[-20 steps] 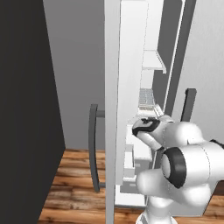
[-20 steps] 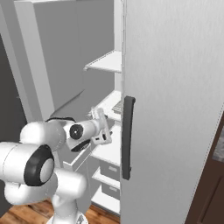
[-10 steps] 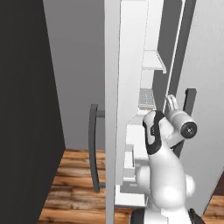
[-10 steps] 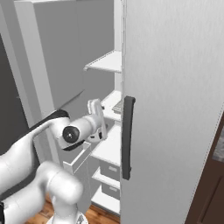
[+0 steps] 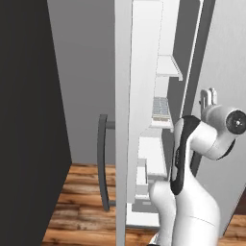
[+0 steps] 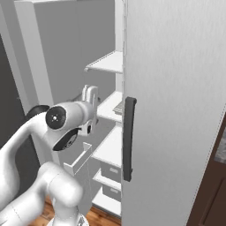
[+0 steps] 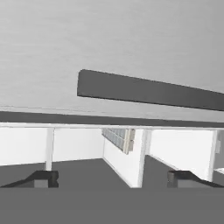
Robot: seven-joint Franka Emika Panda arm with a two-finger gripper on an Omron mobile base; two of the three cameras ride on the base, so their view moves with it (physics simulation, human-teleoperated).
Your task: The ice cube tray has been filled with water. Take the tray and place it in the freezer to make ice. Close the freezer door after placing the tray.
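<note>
The ice cube tray (image 5: 161,108) lies flat on a white middle shelf inside the freezer (image 5: 166,72), its grid of pale cells showing. It also appears at the shelf's edge in the right base view (image 6: 118,107) and edge-on in the hand view (image 7: 118,138). The freezer door (image 5: 123,96) stands open, seen edge-on, with its dark handle (image 5: 102,163) to the left. My gripper (image 5: 207,95) is outside the compartment, right of the tray and apart from it. It is open and empty (image 7: 111,178); in the right base view it (image 6: 90,92) points upward.
The other grey door (image 6: 176,110) is closed, with a dark bar handle (image 6: 128,137) that crosses the hand view (image 7: 148,89). A white door bin (image 6: 77,161) sticks out beside my arm. A black wall (image 5: 29,120) stands left; wooden floor (image 5: 81,192) lies below.
My hand has pulled back out of the freezer and swung up and away from the shelf. The tray stays on the shelf and the door stays open.
</note>
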